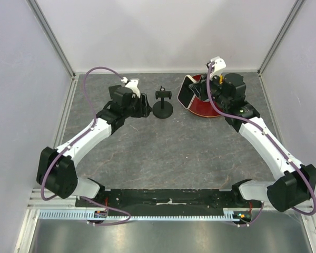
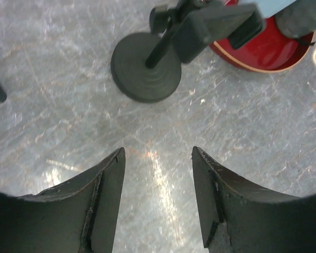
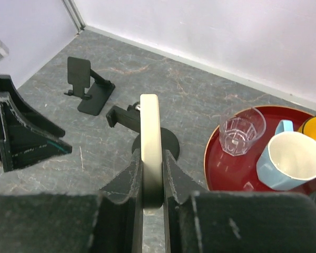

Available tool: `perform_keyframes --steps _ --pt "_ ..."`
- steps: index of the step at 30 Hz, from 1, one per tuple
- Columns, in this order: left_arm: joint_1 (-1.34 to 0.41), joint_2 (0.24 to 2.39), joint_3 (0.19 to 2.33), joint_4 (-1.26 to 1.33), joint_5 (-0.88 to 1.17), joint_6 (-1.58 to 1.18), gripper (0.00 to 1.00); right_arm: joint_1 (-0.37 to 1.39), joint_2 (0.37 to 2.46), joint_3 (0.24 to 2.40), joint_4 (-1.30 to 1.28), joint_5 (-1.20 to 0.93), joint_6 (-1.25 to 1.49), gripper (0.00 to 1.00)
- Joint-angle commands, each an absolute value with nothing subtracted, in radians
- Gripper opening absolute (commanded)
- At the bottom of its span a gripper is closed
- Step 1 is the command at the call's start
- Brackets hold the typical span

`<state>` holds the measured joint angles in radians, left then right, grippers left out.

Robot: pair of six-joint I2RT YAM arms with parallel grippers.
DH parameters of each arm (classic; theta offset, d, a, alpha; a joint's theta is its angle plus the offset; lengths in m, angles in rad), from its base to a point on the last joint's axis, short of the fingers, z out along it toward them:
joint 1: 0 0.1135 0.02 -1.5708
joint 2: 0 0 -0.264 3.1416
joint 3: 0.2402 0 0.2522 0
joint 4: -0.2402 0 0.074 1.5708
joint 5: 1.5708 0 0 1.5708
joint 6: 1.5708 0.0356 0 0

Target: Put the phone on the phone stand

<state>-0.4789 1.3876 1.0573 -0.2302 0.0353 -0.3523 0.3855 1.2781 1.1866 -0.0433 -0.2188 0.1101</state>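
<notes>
Right gripper (image 3: 152, 164) pinches phone (image 3: 150, 124) upright

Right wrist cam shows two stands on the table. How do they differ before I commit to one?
The round stand has a disc base, a thin post and a clamp on top; the folding stand has a flat rectangular base and a tilted back plate. The round stand sits straight ahead of the phone, partly hidden by it; the folding stand sits further left, in full view. Both are black and empty.
</notes>
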Motion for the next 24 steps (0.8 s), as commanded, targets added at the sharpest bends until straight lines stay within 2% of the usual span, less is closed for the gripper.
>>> perform_keyframes --steps 1,5,8,15,24 --pt "-0.48 1.425 1.121 0.035 0.09 -0.269 0.6 0.347 1.273 1.192 0.003 -0.327 0.087 0.0" --pt "-0.508 1.526 1.196 0.006 0.068 -0.198 0.66 0.33 1.284 1.197 0.003 -0.353 0.078 0.0" --pt "-0.52 1.574 1.247 -0.029 0.026 -0.169 0.67 0.324 1.285 1.195 0.003 -0.364 0.078 0.0" --pt "-0.522 1.676 1.327 -0.044 -0.02 -0.141 0.57 0.322 1.284 1.197 0.003 -0.376 0.081 0.0" --pt "-0.523 1.735 1.405 -0.071 -0.028 -0.126 0.58 0.321 1.298 1.196 -0.023 -0.405 0.055 0.0"
